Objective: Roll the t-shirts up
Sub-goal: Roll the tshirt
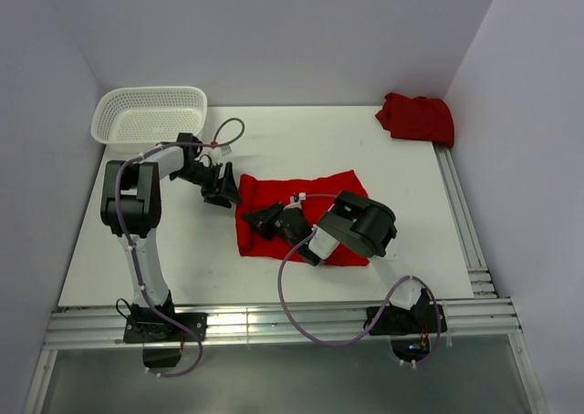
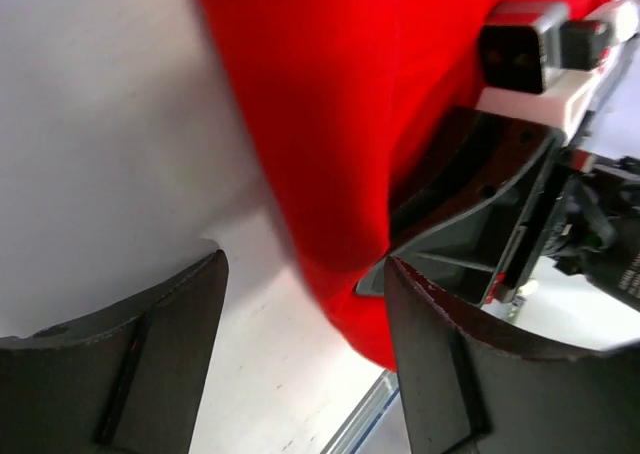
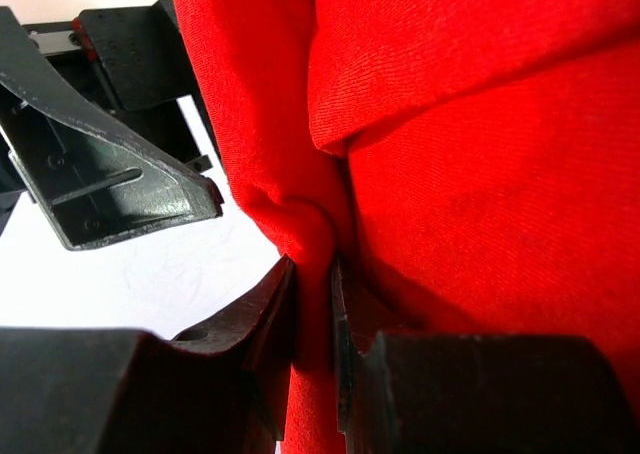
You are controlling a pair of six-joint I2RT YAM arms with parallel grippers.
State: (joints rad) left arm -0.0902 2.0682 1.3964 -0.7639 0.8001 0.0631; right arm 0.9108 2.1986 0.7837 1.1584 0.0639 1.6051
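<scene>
Just past the metal rails (image 1: 91, 327) at the near edge, the right arm leans over the flat red t-shirt (image 1: 274, 191) in the middle of the table (image 1: 420, 222), hiding part of it. The right gripper (image 3: 313, 274) is pinched on a fold at the cloth's left edge. Just beside that edge, the left gripper (image 2: 305, 274) hangs with its jaws apart, holding nothing. Farther back, a white mesh basket (image 1: 151, 115) sits in the left corner and a crumpled second t-shirt (image 1: 417, 118) in the right.
</scene>
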